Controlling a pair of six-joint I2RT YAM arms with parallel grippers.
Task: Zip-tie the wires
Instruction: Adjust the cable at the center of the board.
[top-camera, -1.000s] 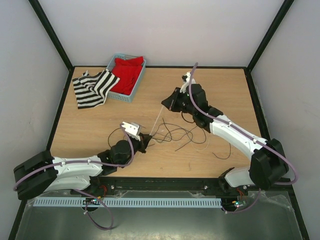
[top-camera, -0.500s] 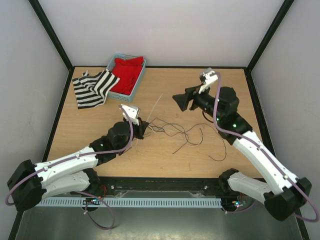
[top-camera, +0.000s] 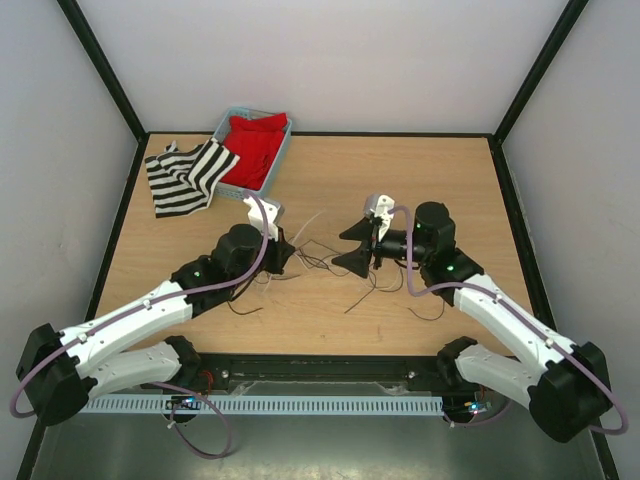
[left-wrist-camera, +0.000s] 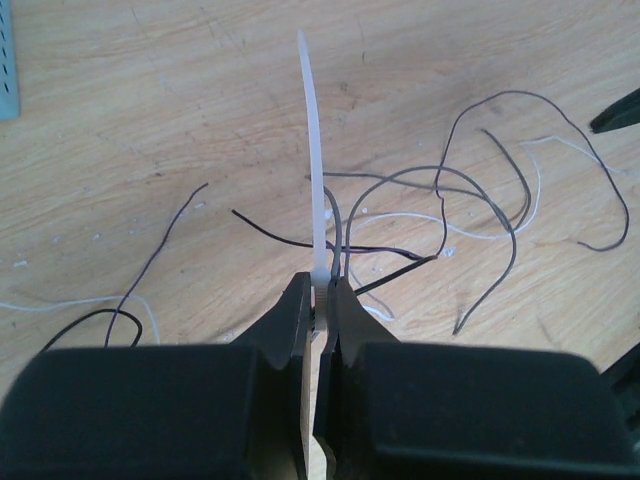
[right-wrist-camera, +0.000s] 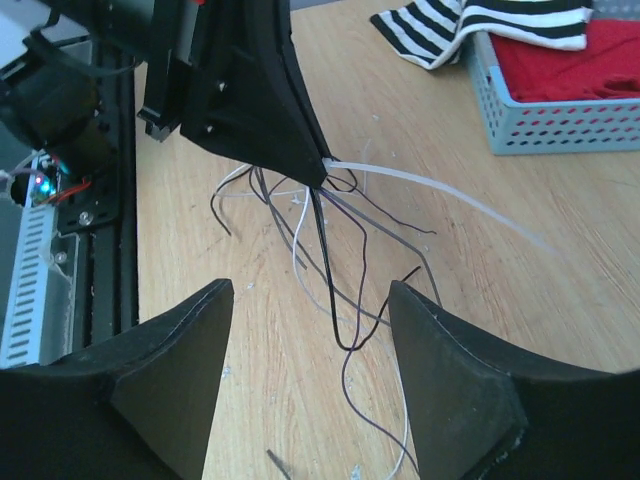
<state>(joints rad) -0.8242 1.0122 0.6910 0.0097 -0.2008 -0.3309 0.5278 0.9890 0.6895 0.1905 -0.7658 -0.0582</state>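
My left gripper (top-camera: 283, 255) is shut on the head of a white zip tie (left-wrist-camera: 313, 150), pinched at the fingertips (left-wrist-camera: 322, 285), and the tie's tail sticks out free toward the far side. The wires (left-wrist-camera: 470, 215), thin black and pale strands, run together into that pinch and fan out in loose loops over the wood (top-camera: 330, 262). Just right of them my right gripper (top-camera: 352, 249) stands open, facing the left gripper (right-wrist-camera: 322, 178). Between its fingers (right-wrist-camera: 310, 290) only the wires (right-wrist-camera: 340, 270) on the table show, untouched. The tie's tail (right-wrist-camera: 450, 195) curves away to the right.
A blue basket (top-camera: 280, 165) holding red cloth sits at the far left, with a black-and-white striped cloth (top-camera: 185, 175) beside it. Both also show in the right wrist view, the basket (right-wrist-camera: 560, 130) and the striped cloth (right-wrist-camera: 440, 30). Black frame bars and white walls ring the table.
My right gripper opened, dropped from the far side and swung toward the left gripper. The left gripper moved away from the near edge, drawing the wires with it.
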